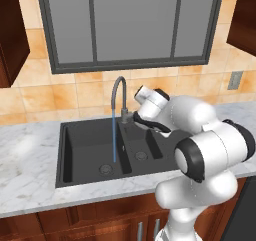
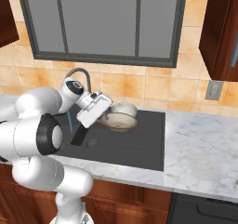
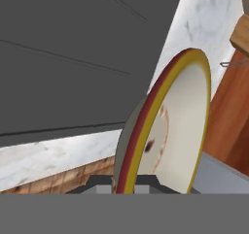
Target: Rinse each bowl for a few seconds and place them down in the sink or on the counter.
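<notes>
My gripper (image 2: pixel 105 116) is shut on the rim of the shallow bowl (image 2: pixel 119 121), which has a tan-brown rim and a pale inside. It holds the bowl over the right part of the black sink (image 2: pixel 144 141). In the hand view the bowl (image 3: pixel 180 126) stands on edge, with its rim pinched between the fingertips of the gripper (image 3: pixel 126 187). The whitish-grey speckled bowl (image 2: pixel 125 108) sits just behind it on the drainboard, partly hidden. The held bowl is to the right of the tap (image 1: pixel 119 92), apart from the water stream (image 1: pixel 114 135).
Water runs from the grey gooseneck tap (image 2: pixel 80 73) into the big basin (image 1: pixel 90 152). White marble counter (image 2: pixel 200 144) lies to the right of the sink and also to its left (image 1: pixel 30 160). A tiled wall and a window stand behind.
</notes>
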